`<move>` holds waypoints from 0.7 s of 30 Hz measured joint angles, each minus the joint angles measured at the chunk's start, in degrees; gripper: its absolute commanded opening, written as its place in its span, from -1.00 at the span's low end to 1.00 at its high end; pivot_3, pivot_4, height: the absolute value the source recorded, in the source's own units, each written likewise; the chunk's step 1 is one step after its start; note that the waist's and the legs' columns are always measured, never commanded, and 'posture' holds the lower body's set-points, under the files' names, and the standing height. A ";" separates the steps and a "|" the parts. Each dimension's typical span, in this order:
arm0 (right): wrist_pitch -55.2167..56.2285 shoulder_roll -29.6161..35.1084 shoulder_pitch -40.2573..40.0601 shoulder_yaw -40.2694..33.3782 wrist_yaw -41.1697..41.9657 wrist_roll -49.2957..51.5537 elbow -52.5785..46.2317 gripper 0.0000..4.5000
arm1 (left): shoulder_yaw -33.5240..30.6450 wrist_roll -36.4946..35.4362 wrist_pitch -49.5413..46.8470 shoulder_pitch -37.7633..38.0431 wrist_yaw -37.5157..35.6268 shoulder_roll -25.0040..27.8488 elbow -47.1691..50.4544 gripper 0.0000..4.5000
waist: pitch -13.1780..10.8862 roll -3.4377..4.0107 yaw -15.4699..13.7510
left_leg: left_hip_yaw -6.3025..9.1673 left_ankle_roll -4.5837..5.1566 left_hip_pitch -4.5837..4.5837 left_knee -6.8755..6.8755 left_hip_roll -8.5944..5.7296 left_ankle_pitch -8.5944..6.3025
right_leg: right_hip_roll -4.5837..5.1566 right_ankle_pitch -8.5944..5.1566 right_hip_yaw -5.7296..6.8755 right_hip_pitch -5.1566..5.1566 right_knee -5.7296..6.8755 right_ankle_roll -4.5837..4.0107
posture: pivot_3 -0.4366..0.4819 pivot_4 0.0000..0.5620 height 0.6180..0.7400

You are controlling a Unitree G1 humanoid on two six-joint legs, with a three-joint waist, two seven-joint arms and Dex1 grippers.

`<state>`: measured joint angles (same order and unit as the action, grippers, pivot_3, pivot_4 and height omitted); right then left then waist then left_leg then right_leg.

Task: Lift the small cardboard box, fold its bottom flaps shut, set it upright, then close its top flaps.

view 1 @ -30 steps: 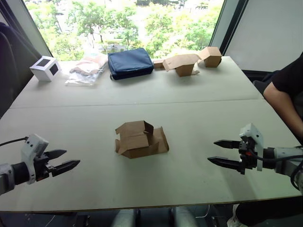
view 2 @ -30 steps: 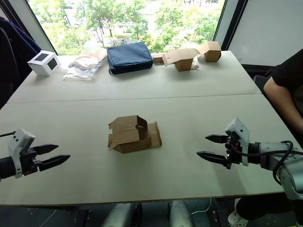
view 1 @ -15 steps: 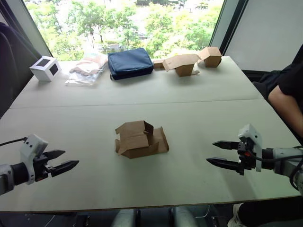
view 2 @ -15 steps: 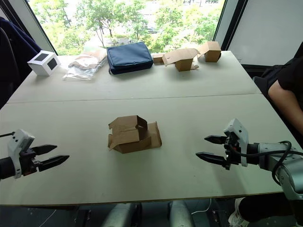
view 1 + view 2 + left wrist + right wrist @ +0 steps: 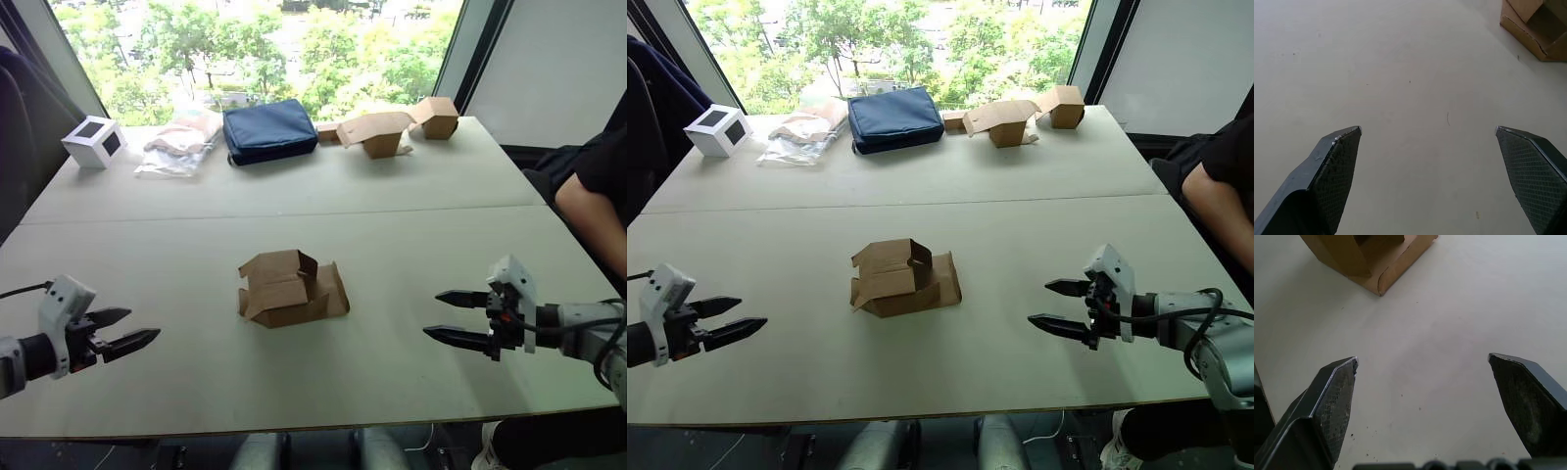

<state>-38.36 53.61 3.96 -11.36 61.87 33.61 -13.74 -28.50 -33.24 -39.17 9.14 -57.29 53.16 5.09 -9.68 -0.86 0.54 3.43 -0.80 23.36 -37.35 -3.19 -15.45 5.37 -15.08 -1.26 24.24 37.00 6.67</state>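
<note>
The small cardboard box (image 5: 291,288) lies on its side in the middle of the table, brown, with its flaps (image 5: 277,265) splayed open; a corner of it shows in the left wrist view (image 5: 1535,27) and the right wrist view (image 5: 1369,257). My left gripper (image 5: 125,330) hovers open near the front left edge, well left of the box. My right gripper (image 5: 449,316) is open at the front right, pointing toward the box, a hand's width away from it. Both hold nothing.
Along the far edge stand a white cube with a dark window (image 5: 94,141), a plastic bag (image 5: 179,142), a dark blue pouch (image 5: 269,129) and other brown boxes with splayed flaps (image 5: 392,127). A person's arm (image 5: 598,201) is at the right.
My right gripper has edged slightly left toward the box. My left gripper has drifted a little left. The box has not moved.
</note>
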 measured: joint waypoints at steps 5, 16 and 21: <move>0.15 -0.02 -0.14 0.35 -0.72 -0.73 -2.50 0.99 | -0.78 -7.33 -10.61 -2.60 -3.38 0.80 -3.40 1.00 | 0.00 0.00 -0.01 | 0.01 0.00 0.00 -0.01 0.00 0.00 | -0.01 0.00 0.04 0.02 0.06 0.00 | -0.05 -0.47 1.00; -10.60 -8.14 6.50 5.55 -14.05 10.42 -25.09 0.99 | 4.09 -22.34 -36.69 -23.82 -0.30 -9.07 -15.95 1.00 | 0.11 -0.05 -0.02 | 0.04 0.08 0.04 -0.39 -0.05 -0.04 | -0.10 0.02 0.10 -0.02 0.26 0.03 | -0.05 -0.47 1.00; -12.58 -9.73 5.66 6.49 -19.36 11.86 -28.93 0.99 | 7.96 -22.35 -39.16 -27.41 1.29 -13.36 -17.77 1.00 | 0.13 -0.09 0.04 | 0.03 0.11 0.04 -0.50 -0.05 -0.06 | -0.07 0.01 0.02 -0.06 0.27 0.03 | -0.05 -0.47 1.00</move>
<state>-50.94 43.87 9.63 -4.87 42.51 45.47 -42.67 -20.54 -55.58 -78.34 -18.28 -56.01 39.80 -12.67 -9.55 -0.95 0.57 3.45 -0.69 23.40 -37.85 -3.24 -15.51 5.30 -15.07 -1.24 24.18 37.27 6.69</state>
